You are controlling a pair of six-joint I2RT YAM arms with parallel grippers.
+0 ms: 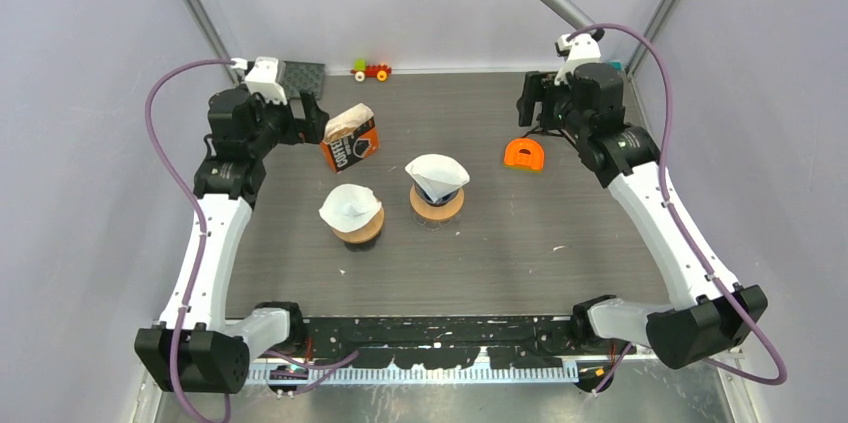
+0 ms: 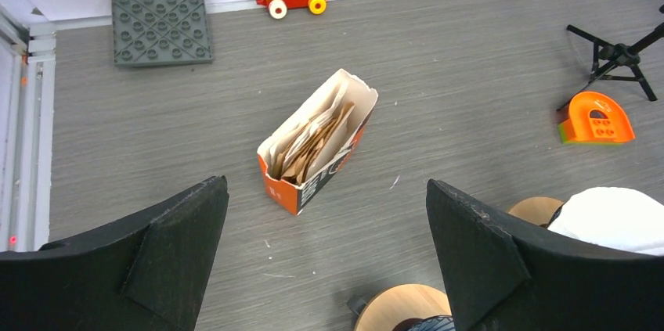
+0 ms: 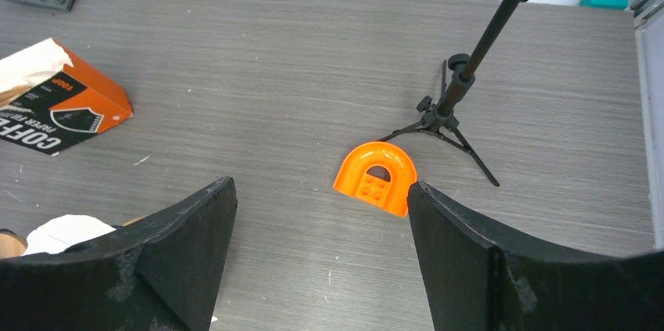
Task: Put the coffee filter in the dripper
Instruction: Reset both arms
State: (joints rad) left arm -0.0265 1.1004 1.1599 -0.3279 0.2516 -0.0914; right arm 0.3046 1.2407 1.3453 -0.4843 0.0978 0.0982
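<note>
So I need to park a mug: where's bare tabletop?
Bare: the wide near strip between the arm bases and the left dripper and right dripper; also the patch right of the right dripper, nearer than the orange arch block. Crowded: the middle, around the drippers.

Robot lab: panel-walled test table (image 1: 480, 263)

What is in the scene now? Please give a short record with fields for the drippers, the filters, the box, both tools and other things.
Drippers: left dripper and right dripper, both with wooden collars, standing apart on the table
Filters: left filter and right filter, white paper, one in each dripper
Box: coffee filter box, open, brown filters inside
Left tool: open, empty
Right tool: open, empty
Other: orange arch block, toy car, grey baseplate, microphone stand
</note>
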